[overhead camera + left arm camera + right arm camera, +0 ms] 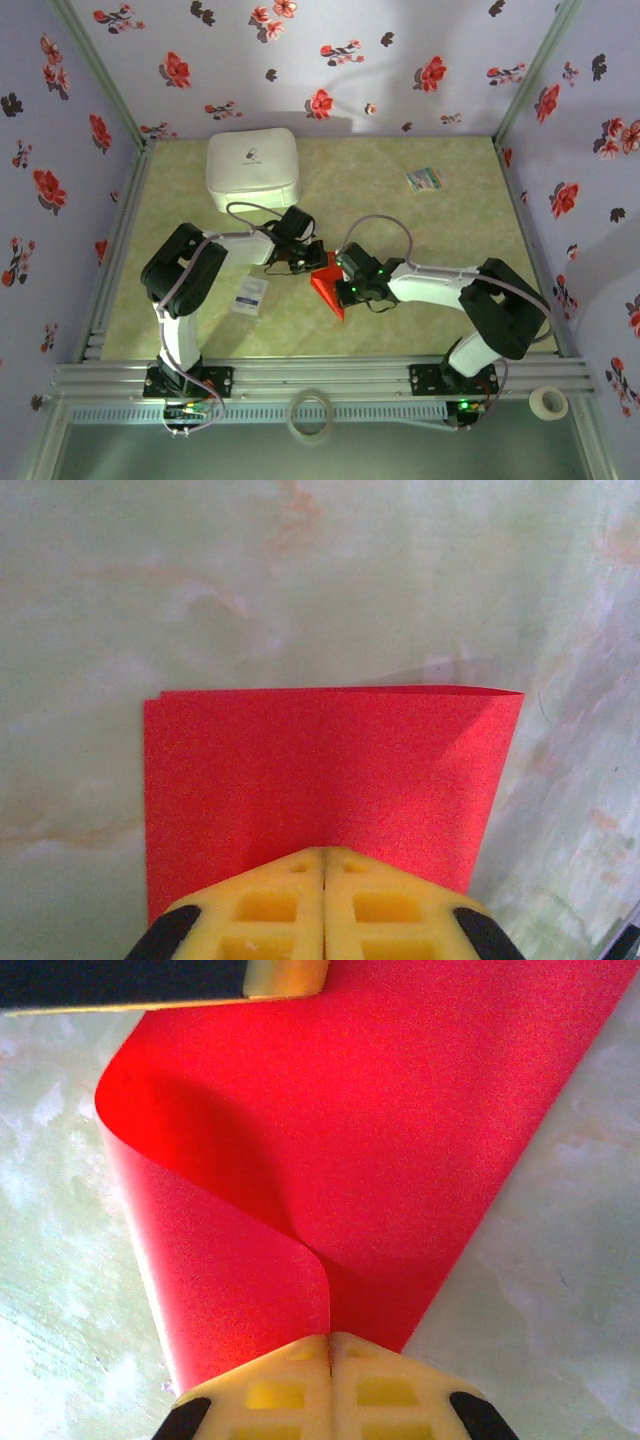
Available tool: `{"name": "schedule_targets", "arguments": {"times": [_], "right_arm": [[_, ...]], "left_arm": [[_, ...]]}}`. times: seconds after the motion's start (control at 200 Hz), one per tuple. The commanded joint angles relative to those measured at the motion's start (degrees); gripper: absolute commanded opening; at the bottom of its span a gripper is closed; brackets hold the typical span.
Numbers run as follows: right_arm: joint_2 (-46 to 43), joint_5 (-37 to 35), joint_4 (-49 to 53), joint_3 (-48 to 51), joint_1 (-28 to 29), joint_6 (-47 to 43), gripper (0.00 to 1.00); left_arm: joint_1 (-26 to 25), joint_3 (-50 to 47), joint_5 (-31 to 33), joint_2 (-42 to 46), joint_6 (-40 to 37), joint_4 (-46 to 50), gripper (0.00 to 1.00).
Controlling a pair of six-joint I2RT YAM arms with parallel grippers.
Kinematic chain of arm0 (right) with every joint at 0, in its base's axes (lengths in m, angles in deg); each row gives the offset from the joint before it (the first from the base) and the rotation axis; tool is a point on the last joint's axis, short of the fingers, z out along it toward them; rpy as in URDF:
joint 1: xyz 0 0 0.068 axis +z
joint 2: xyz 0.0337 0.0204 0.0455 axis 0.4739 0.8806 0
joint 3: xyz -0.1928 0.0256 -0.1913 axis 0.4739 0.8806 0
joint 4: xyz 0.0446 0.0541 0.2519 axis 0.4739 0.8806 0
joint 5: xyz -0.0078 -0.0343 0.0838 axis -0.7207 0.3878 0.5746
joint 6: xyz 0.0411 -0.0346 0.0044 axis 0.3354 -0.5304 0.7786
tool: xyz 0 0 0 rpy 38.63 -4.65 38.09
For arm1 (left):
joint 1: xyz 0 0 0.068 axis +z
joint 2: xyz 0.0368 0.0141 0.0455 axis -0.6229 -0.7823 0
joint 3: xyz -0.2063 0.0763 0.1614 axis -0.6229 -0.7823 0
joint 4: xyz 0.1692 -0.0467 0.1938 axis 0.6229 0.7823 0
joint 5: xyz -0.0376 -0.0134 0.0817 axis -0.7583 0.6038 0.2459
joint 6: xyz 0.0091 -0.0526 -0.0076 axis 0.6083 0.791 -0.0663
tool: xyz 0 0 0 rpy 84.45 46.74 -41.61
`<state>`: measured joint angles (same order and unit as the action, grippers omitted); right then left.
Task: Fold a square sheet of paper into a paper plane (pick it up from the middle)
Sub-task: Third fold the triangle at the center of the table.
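Paper [320, 770] pinched: left claw [323, 858], right claw [330, 1342].

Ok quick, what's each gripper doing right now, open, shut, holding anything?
Left gripper: closed on the red sheet of paper.
Right gripper: closed on the same sheet, which curls up from its jaws.

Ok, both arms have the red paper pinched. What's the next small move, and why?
Probably lower the right gripper toward the table, flattening the curl. The red sheet bows in a soft, uncreased loop near its fingers, while the left gripper grips another edge, both shut.
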<state>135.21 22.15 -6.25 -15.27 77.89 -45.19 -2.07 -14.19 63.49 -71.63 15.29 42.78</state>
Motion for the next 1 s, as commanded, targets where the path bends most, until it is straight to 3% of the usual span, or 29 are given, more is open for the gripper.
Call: {"name": "schedule_targets", "arguments": {"times": [0.0, 0.995], "right_arm": [[0.87, -1.90, 0.69, -1.62, -0.35, -0.65, 0.05], [-0.34, -1.66, 1.60, -1.02, -0.30, -0.46, 0.05]], "left_arm": [[-0.45, -1.31, 0.53, 0.82, 0.84, 2.42, 0.07], [-0.43, -1.41, 0.59, 1.08, 0.68, 2.69, 0.07]]}}
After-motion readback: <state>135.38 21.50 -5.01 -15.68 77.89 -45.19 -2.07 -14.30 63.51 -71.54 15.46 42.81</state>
